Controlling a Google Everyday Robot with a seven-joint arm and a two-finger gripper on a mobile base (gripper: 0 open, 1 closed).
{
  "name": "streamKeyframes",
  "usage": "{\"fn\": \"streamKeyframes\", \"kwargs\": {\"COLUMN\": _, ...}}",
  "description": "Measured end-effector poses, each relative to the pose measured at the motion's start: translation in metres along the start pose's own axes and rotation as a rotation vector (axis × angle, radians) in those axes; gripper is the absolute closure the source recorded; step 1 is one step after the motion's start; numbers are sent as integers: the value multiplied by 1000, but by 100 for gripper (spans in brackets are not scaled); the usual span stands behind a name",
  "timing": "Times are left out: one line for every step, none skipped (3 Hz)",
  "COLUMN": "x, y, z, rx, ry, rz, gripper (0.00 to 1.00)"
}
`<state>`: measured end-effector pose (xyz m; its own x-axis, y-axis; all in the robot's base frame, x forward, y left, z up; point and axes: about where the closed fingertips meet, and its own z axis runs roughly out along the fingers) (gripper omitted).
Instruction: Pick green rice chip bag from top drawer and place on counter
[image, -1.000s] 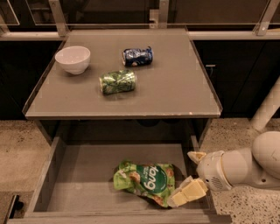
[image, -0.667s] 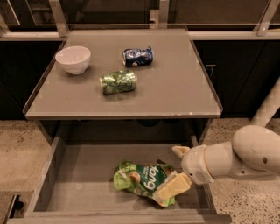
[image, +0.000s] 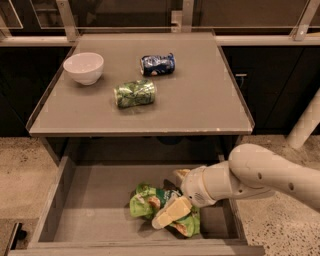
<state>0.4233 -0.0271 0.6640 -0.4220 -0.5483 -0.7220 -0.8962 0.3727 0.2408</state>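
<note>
Currently: gripper (image: 167, 198) is low inside the top drawer (image: 85, 205), right of centre, arm coming in from the right. Fingers stand well apart. The near finger (image: 171, 212) lies across the front of the green rice chip bag (image: 145, 202), the far one sits behind the bag's right end. Bag material sits between them, but no squeeze is evident, so I read this as straddling, not gripped.

Bag lies crumpled on the drawer bottom, toward the front wall, right of the middle.

Handling judgement:
- Light, probably mostly air and chips, so little lift force is needed
- Foil skin is soft and slick; it will buckle under the pads and may slide out if pinched on a smooth face
- Contents brittle; a hard clamp would crush chips
- Best hold is likely a bunched fold or the crimped end seam on the right, where layers stack and give the pads something to bite

Counter (image: 200, 105) above carries a white bowl (image: 83, 67), a blue can (image: 157, 64) and a crushed green can (image: 134, 93); its right half looks the natural drop area
</note>
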Motion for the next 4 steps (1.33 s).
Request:
{"fn": "streamKeyframes", "kwargs": {"x": 13, "y": 0, "z": 29, "rx": -42, "ry": 22, "rz": 22, "gripper": 0}}
{"fn": "streamKeyframes", "kwargs": {"x": 45, "y": -7, "z": 45, "rx": -31, "ry": 94, "rz": 55, "gripper": 18}}
{"fn": "streamKeyframes", "kwargs": {"x": 45, "y": -7, "z": 44, "rx": -29, "ry": 100, "rz": 57, "gripper": 41}}
{"fn": "streamKeyframes", "kwargs": {"x": 45, "y": -7, "z": 44, "rx": -29, "ry": 100, "rz": 57, "gripper": 64}}
